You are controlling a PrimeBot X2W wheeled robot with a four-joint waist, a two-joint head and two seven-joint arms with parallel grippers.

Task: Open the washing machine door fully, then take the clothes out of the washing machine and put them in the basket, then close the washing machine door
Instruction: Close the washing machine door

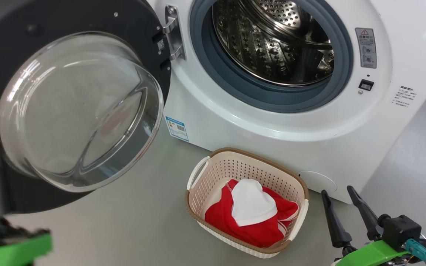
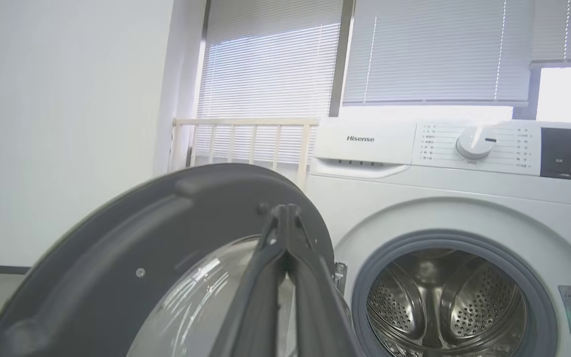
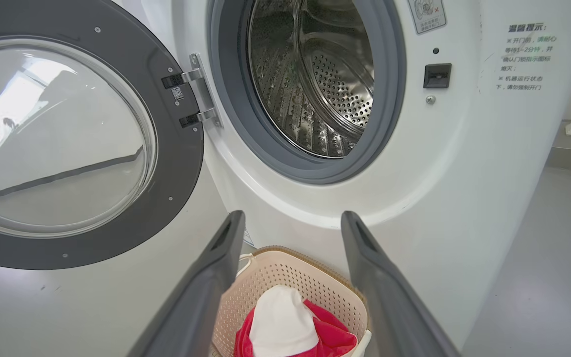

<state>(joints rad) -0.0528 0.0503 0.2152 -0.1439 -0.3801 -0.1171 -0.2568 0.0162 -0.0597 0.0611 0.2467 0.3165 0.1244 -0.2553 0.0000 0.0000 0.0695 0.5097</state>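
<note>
Two grippers differ: the left gripper point(image 2: 285, 214) is clenched on nothing, its tips before the dark rim of the door point(image 1: 76, 111) at mid-frame of the left wrist view; the right gripper point(image 1: 337, 191) is released at lower right. Door stands wide open at upper left beside the washer point(image 1: 235, 122). Clothes point(image 1: 253, 218) lie in the basket point(image 1: 250, 152) on the floor point(image 1: 124, 229), bottom centre
</note>
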